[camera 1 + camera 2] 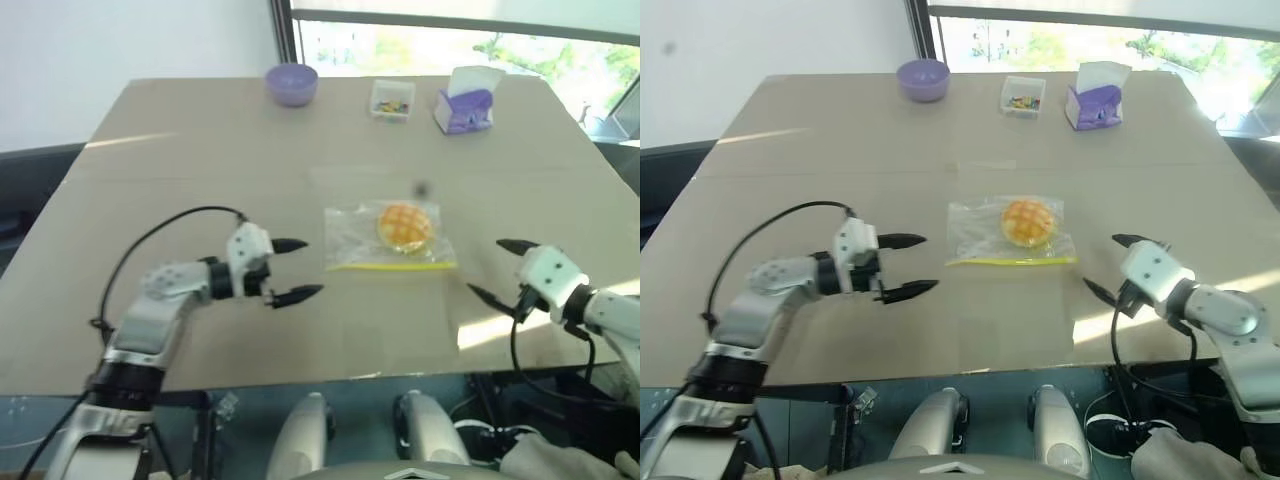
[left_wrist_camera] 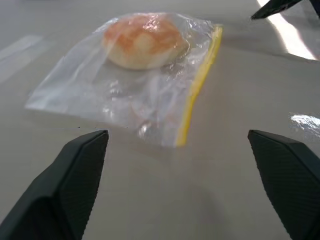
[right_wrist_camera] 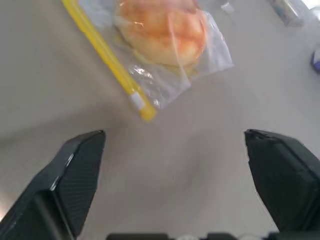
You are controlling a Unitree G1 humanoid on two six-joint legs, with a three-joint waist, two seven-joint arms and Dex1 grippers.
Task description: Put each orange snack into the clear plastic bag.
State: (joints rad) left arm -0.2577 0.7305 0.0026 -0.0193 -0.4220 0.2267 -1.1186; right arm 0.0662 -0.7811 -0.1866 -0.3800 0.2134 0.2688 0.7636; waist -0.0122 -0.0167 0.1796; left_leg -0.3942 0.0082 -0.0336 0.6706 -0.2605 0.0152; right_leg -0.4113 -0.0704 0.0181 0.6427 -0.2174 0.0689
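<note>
The round orange snack with its criss-cross top lies inside the clear plastic bag, which rests flat in the middle of the table with its yellow seal strip along the near edge. My left gripper hovers open just left of the bag, fingers pointing at it. To the right of the bag my right gripper is open too, and nothing sits between its fingers. The wrist views show the snack in the bag ahead of each pair of spread fingers.
Along the far edge of the table stand a purple bowl, a small clear box of colourful bits and a purple-white tissue box. A window runs behind the table.
</note>
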